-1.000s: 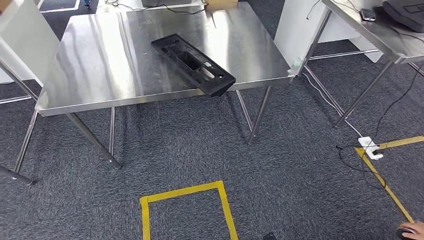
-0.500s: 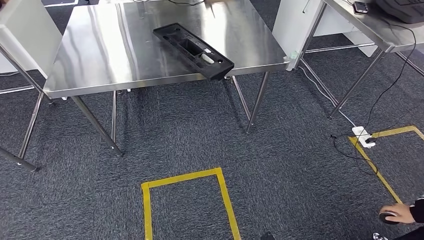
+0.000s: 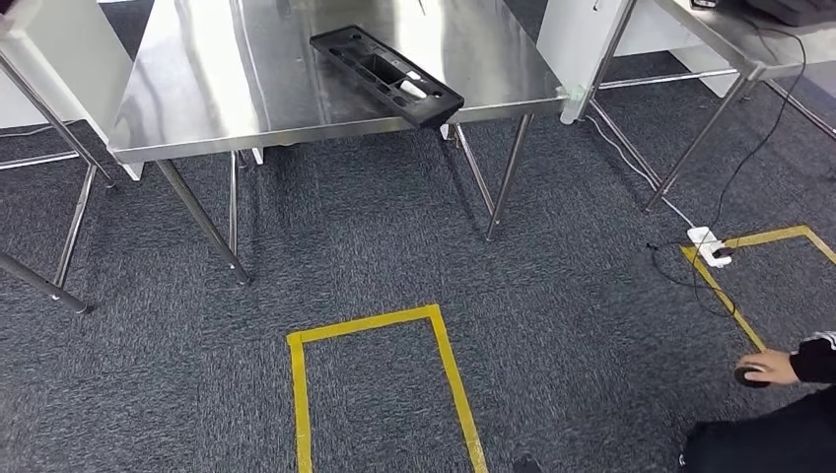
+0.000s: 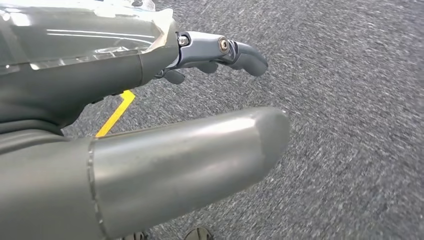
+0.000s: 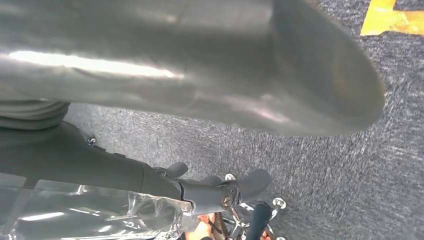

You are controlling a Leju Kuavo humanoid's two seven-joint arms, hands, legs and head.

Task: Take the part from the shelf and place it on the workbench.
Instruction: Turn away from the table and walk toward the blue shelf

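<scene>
A long black plastic part (image 3: 386, 76) with several recesses lies slantwise on the steel workbench (image 3: 217, 89), one end jutting just over the front edge. My left hand (image 4: 165, 110) hangs over grey carpet, thumb and fingers apart, holding nothing. My right hand (image 5: 200, 125) also hangs over the carpet, fingers spread and empty. Both hands are far from the part.
A yellow tape rectangle (image 3: 380, 379) marks the carpet in front of me. A second steel table (image 3: 720, 39) stands at the right, with a white power strip (image 3: 712, 246) and cables on the floor. A person's hand (image 3: 767, 367) and dark sleeve reach in at the lower right.
The whole head view has shifted: the workbench slid up toward the top edge and the yellow rectangle shows more fully. The person's hand at the lower right has come further into view.
</scene>
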